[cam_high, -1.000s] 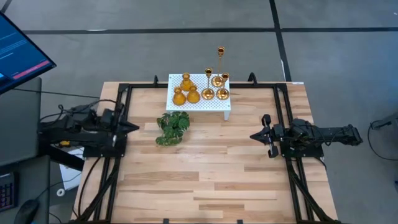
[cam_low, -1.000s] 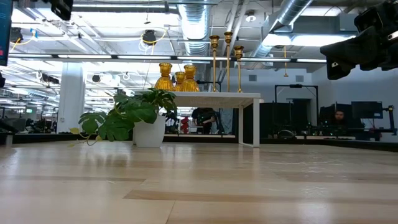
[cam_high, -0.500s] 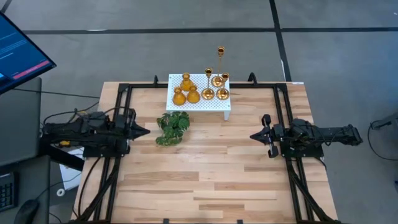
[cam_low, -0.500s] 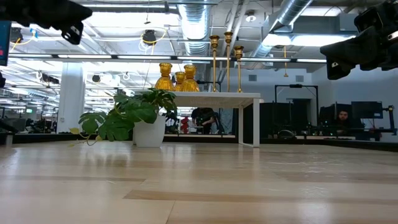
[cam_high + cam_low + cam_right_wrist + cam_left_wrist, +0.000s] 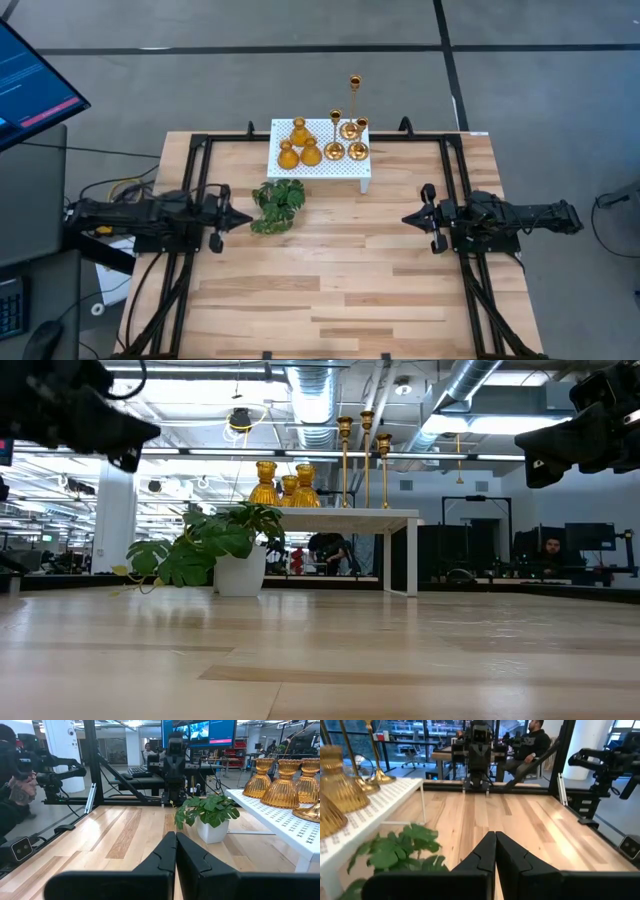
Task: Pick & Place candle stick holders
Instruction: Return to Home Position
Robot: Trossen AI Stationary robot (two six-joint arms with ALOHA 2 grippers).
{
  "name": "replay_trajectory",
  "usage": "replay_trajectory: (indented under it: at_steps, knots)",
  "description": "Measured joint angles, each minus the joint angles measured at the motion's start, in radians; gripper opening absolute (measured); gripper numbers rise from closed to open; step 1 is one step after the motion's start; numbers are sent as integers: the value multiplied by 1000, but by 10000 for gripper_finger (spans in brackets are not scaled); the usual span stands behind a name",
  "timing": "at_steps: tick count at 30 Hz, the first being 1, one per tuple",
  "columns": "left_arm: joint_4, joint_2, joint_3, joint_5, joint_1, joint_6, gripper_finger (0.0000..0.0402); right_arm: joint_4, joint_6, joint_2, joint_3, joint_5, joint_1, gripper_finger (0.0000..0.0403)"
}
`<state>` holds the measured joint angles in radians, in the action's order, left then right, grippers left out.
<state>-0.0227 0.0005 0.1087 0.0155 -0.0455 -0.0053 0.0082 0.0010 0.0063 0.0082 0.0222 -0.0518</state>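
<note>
Now the candle stick holders stand grouped on the white platform at the worktop's twelve o'clock edge, with the plant at the platform's seven o'clock. The left pincer hovers at nine o'clock, fingers pressed together and empty. The right pincer, at three o'clock, is likewise closed on nothing.

Candle stick holders are shiny amber-gold, platform is white with tiny dots, plant green, counter pale planked wood.
</note>
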Motion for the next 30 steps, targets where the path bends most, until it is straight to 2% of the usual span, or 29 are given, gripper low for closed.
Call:
replay_trajectory:
  at_steps: [7, 17, 30]
  knots:
    - [53, 0, -103, 0, 0, -22, 8, 0, 0, 0, 0, 0, 0, 0]
    - [45, 11, -103, -1, 0, -2, 8, 0, 0, 0, 0, 0, 0, 0]
    - [45, 105, -103, -1, 0, 0, 8, 0, 0, 0, 0, 0, 0, 0]
